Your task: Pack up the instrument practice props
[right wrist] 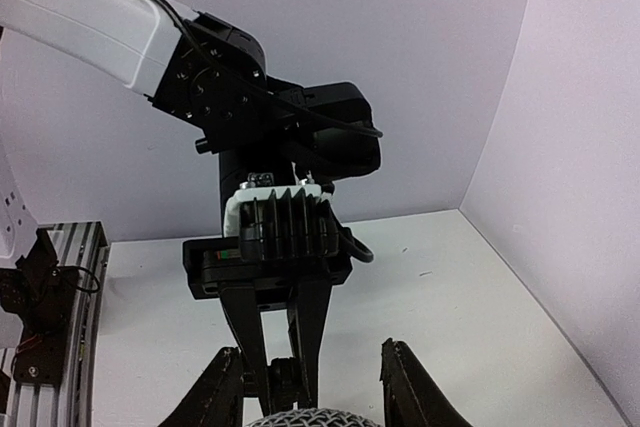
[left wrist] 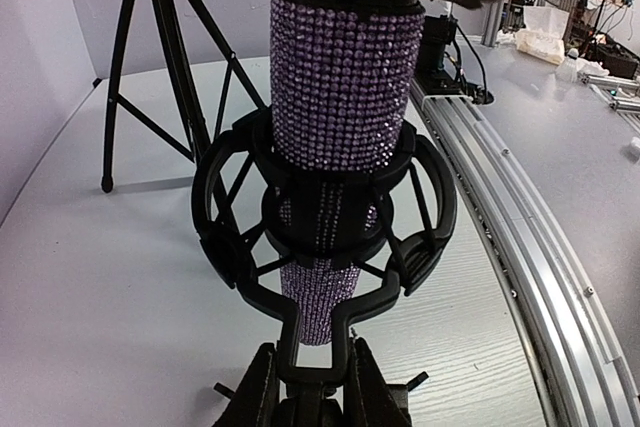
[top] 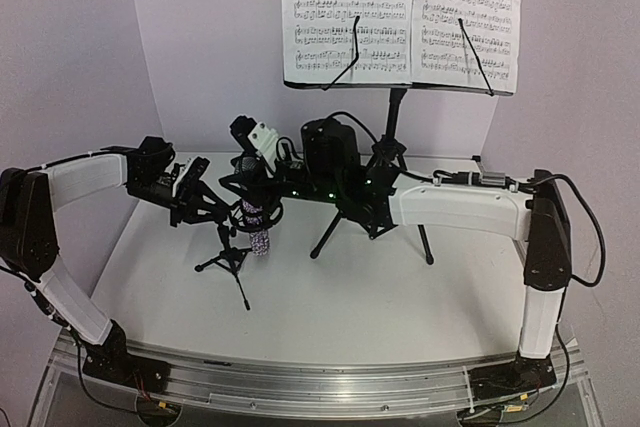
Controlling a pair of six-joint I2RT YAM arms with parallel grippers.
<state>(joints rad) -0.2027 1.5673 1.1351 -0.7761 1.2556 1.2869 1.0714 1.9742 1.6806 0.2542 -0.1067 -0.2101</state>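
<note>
The white table [top: 400, 297] carries two tripods: a small black mic stand [top: 232, 261] left of centre, and behind it to the right a tall music stand [top: 396, 117] (its legs spread toward the back wall). An aluminium rail [top: 300, 379] lines the near edge.

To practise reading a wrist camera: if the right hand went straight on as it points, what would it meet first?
The microphone: its mesh head sits between the right hand's fingers. The left hand seems just behind it.
</note>
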